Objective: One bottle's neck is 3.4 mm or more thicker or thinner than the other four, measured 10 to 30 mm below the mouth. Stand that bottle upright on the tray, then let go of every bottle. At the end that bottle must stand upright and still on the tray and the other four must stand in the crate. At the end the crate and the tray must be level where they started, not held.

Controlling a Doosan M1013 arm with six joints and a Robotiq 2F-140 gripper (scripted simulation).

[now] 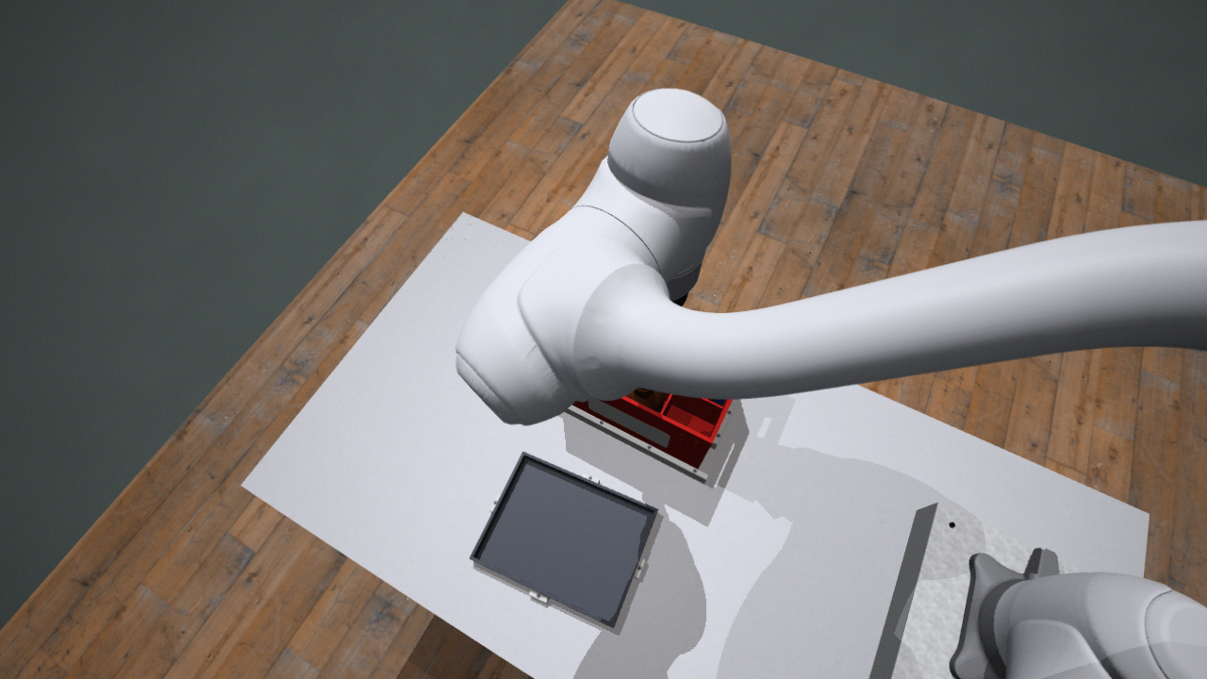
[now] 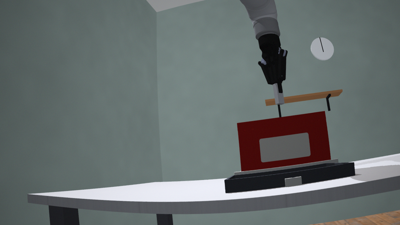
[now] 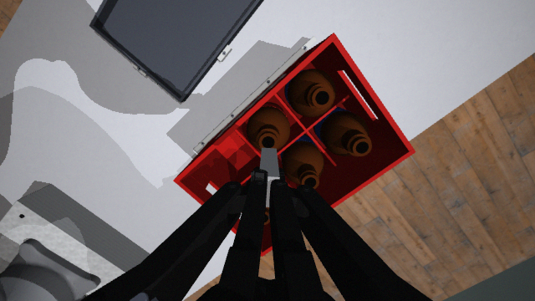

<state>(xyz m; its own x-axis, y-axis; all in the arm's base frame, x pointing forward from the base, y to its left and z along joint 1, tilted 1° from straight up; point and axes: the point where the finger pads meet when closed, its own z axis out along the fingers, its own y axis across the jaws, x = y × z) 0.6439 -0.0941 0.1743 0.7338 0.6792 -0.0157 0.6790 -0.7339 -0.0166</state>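
Observation:
My gripper [image 2: 279, 102] [image 3: 267, 160] is shut with nothing between its fingertips, above the red crate [image 1: 691, 449] [image 2: 247, 145] [image 3: 389, 143] and clear of its rim. In the wrist view, brown bottles stand in crate compartments: one at the top [image 3: 309, 89], one at the upper left [image 3: 258, 125], one at the right [image 3: 343, 133] and one lower down [image 3: 302, 159]. A small part of another bottle [image 3: 266, 216] shows between the fingers. Neck thickness cannot be compared reliably. The dark tray [image 1: 565, 536] [image 2: 257, 182] [image 3: 167, 42] lies level and holds no bottle.
The white arm [image 1: 801, 346] covers most of the crate in the top view. The tray lies beside the crate's long side. The robot's base [image 1: 1088, 624] stands at the lower right. A wooden shelf [image 2: 310, 96] shows behind the crate in the exterior view.

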